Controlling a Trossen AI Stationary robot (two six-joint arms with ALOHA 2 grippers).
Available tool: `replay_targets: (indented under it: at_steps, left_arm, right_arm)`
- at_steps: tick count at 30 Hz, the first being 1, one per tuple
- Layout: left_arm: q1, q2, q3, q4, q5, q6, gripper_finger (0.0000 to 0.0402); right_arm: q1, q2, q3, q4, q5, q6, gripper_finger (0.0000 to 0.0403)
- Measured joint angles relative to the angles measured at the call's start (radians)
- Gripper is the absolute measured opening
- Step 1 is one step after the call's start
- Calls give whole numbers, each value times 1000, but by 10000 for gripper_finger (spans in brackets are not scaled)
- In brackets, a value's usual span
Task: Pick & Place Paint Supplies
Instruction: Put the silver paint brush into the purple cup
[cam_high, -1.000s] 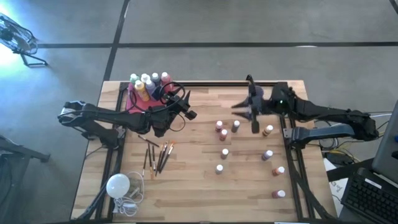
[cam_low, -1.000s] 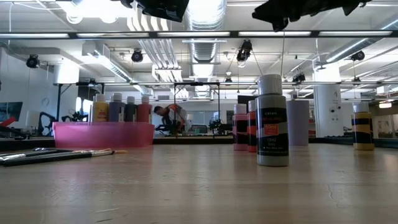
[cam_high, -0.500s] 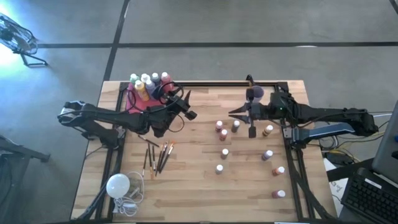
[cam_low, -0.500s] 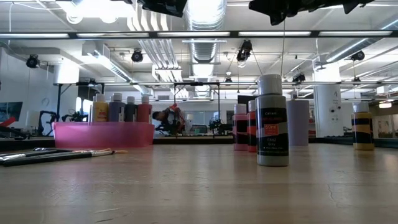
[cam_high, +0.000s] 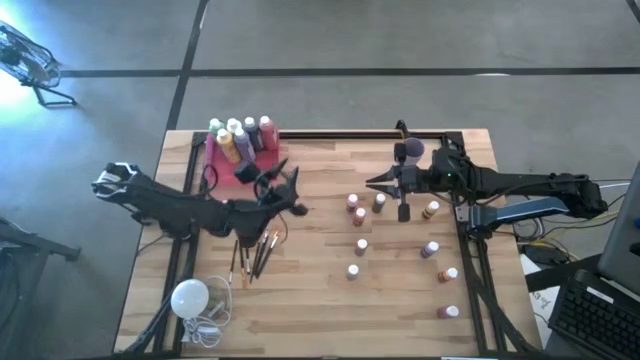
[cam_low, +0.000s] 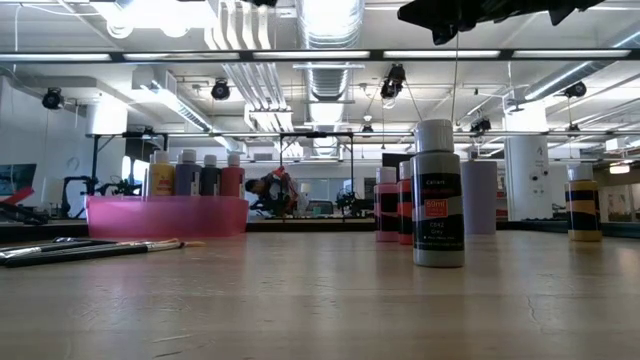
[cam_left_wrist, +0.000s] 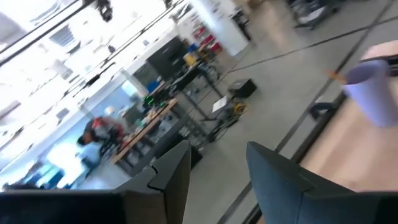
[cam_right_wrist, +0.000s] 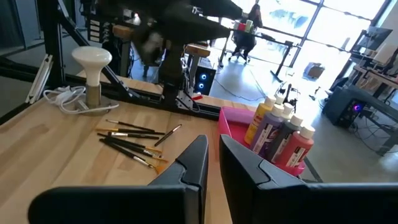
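Observation:
Several small white-capped paint bottles (cam_high: 361, 246) stand on their bases across the table's right half. Larger bottles (cam_high: 238, 135) stand in a pink tray (cam_high: 214, 163) at the far left. Thin paintbrushes (cam_high: 255, 250) lie flat toward the near left. My left gripper (cam_high: 293, 197) hovers open and empty between tray and brushes, pointing level. My right gripper (cam_high: 376, 182) hangs above the far bottles, shut on nothing; its wrist view (cam_right_wrist: 212, 158) looks toward the brushes (cam_right_wrist: 134, 140) and the tray (cam_right_wrist: 231, 124).
A purple cup (cam_high: 410, 150) stands at the far edge beside my right arm. A white round bulb with a cord (cam_high: 190, 298) sits at the near left corner. Black frame rails (cam_high: 186, 250) run along the table's left and right sides.
My left gripper has swung away from the pink tray toward the table's near edge, coming over the far ends of the brushes, and it has rolled about its own axis. Bottles, brushes and tray have stayed in place.

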Motion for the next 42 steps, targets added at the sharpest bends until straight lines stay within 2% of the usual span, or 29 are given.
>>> replay_targets:
  at_steps: [6, 10, 13, 17, 24, 26, 28, 32, 34, 39, 42]
  left_arm:
    - [-146, 0, -1, -62, -33, -5, 163]
    - [-218, 3, -1, -74, -162, -87, 163]
    - [-248, 3, -6, -99, -183, -137, 163]
    - [-259, 1, -15, -105, -186, -155, 163]
    - [-191, 3, -16, -127, -181, -174, 163]
    - [-178, 5, -16, -171, -148, -220, 163]
    - [-167, 5, -16, -257, -50, -320, 162]
    - [-124, 5, -16, -520, 343, -676, 153]
    - [-88, 5, -17, -630, 474, -830, 148]
    - [-8, 5, -17, -890, 427, -1075, 140]
    - [47, 5, -17, -1009, 488, -1158, 140]
  right_arm:
    - [0, 0, -2, -1, 0, 0, 34]
    - [0, 0, -2, -1, 0, 0, 26]
    - [0, 0, -2, 0, 0, 0, 21]
    - [0, 0, -3, 0, 0, 0, 15]
    - [0, 0, -4, 0, 0, 15, 13]
    - [0, 0, -4, 0, 0, 15, 16]
    - [0, 0, -4, 0, 0, 15, 20]
    - [0, 0, -4, 0, 0, 15, 23]
    - [0, 0, -4, 0, -1, 15, 21]
    - [0, 0, -4, 0, -1, 16, 11]
    - [0, 0, -7, 0, -1, 17, 9]
